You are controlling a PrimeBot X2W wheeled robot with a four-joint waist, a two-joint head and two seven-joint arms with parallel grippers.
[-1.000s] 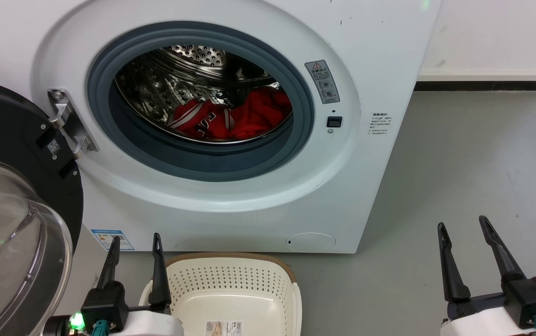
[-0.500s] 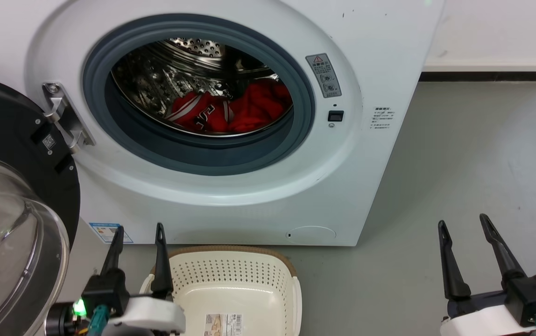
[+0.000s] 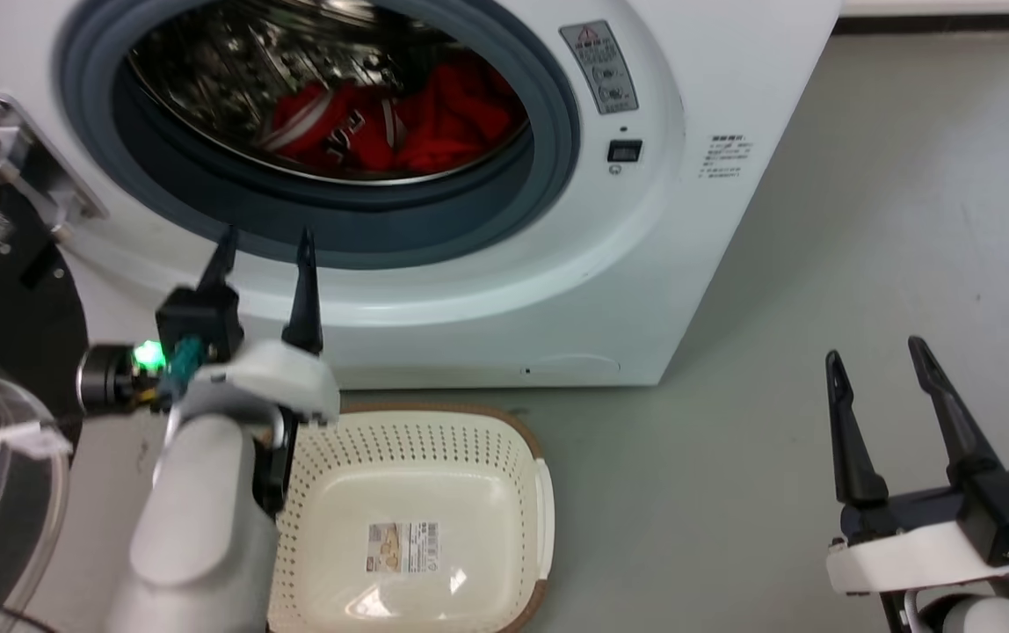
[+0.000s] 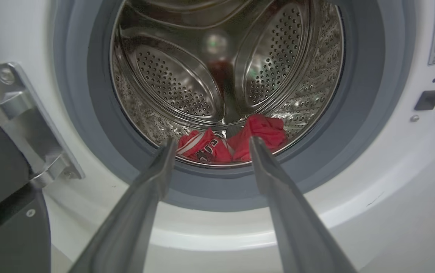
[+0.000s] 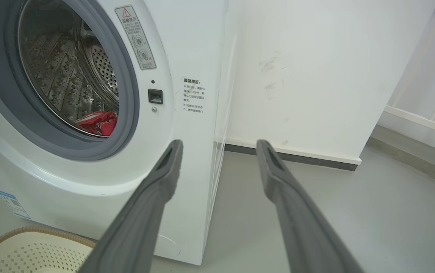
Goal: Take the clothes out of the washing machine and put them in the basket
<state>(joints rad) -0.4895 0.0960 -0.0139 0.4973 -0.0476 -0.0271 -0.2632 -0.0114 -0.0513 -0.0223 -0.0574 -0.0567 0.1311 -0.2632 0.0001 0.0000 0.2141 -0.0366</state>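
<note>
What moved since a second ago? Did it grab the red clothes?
No grab yet. The open left gripper moved from beside the cream-white plastic basket toward the white washing machine's round opening. The soft red clothes stayed in the steel drum; the basket stayed empty; the right gripper stayed low, open.

clothes (image 3: 399,127) in washing machine (image 3: 645,264), basket (image 3: 399,440) on floor (image 3: 821,264) — just before it

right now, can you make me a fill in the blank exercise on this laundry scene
1. The clothes lie in the washing machine's steel ____.
2. The basket holds just a paper ____.
3. The left gripper points toward the clothes, jaws ____.
4. The clothes are coloured ____.
Missing words: drum; label; open; red.
</note>
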